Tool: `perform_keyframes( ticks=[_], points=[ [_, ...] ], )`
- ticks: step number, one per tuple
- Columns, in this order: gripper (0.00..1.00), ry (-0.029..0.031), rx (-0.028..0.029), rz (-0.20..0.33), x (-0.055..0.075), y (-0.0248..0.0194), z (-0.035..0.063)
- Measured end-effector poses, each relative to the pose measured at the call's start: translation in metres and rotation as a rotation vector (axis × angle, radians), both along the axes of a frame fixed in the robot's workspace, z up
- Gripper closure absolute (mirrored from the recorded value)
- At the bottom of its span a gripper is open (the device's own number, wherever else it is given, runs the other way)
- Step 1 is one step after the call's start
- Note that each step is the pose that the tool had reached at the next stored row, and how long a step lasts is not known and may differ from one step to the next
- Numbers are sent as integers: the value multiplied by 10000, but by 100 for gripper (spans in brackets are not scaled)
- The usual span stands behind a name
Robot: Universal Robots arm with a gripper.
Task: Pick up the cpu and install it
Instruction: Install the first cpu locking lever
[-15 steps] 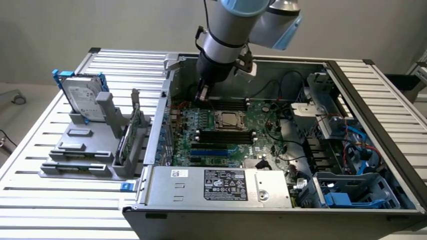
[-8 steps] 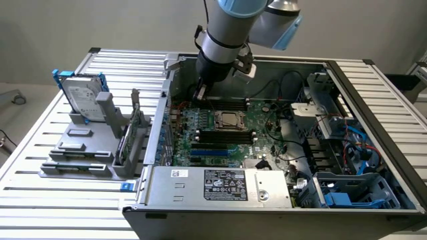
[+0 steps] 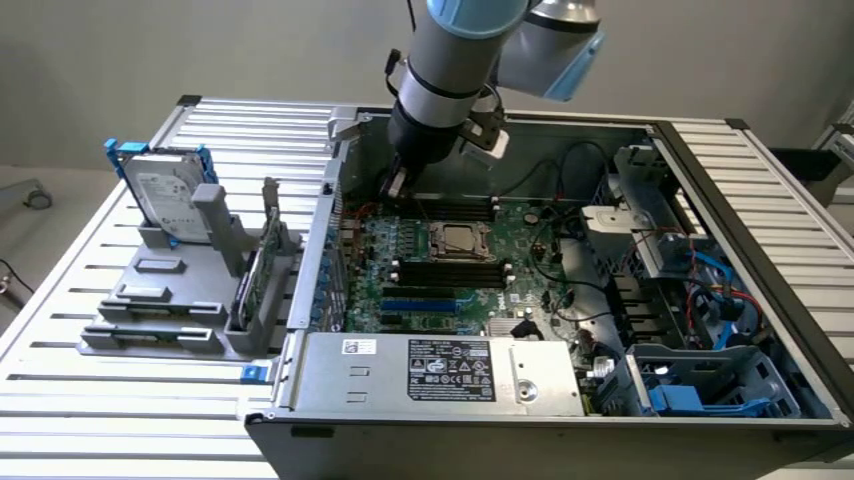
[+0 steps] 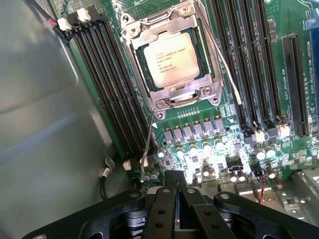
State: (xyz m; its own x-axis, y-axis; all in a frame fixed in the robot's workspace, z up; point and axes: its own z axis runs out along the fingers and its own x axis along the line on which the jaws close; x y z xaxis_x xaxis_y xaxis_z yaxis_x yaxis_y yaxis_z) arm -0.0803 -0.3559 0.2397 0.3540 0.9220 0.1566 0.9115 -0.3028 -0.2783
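The cpu point(image 4: 172, 59) lies flat in the dark metal-framed socket point(image 4: 209, 92) on the green motherboard, its silvery top with printed text facing up. In the exterior view the cpu point(image 3: 461, 238) sits mid-board inside the open computer case. My gripper point(image 3: 398, 185) hangs over the board's far edge, up and toward the exterior view's left of the socket, apart from the chip. In the wrist view the gripper point(image 4: 174, 180) is shut, its black fingers point(image 4: 162, 209) pressed together with nothing between them.
Black memory slots point(image 4: 114, 94) flank the socket on both sides. The grey case wall point(image 4: 45, 124) stands close beside the gripper. A silver hard drive with a blue bracket point(image 3: 167, 190) stands on a grey fixture point(image 3: 160, 300) outside the case. The power supply point(image 3: 441, 372) fills the near side.
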Motion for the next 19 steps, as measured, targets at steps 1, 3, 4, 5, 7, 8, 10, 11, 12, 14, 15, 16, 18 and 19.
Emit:
perform_keyframes(
  ticks=[1,3,4,5,7,8,10,11,12,14,15,16,18,19],
  points=[
    [89,0,24,-84,-7,0,0],
    [89,0,79,-250,-24,0,0],
    [89,0,109,-329,-33,0,0],
    [89,0,144,-408,-41,0,0],
    [89,0,214,-568,-57,0,0],
    [89,0,251,-654,-63,0,0],
    [89,0,304,-830,-71,0,0],
    [89,-4,318,-918,-72,0,0],
    [89,-10,322,-1014,-73,0,1],
    [89,-35,324,-1228,-73,0,0],
    [89,-53,325,-1338,-73,1,0],
    [89,-73,326,-1458,-73,1,0],
    [89,-120,329,-1670,-73,2,-1],
    [89,-146,331,-1772,-73,3,-1]
  ],
)
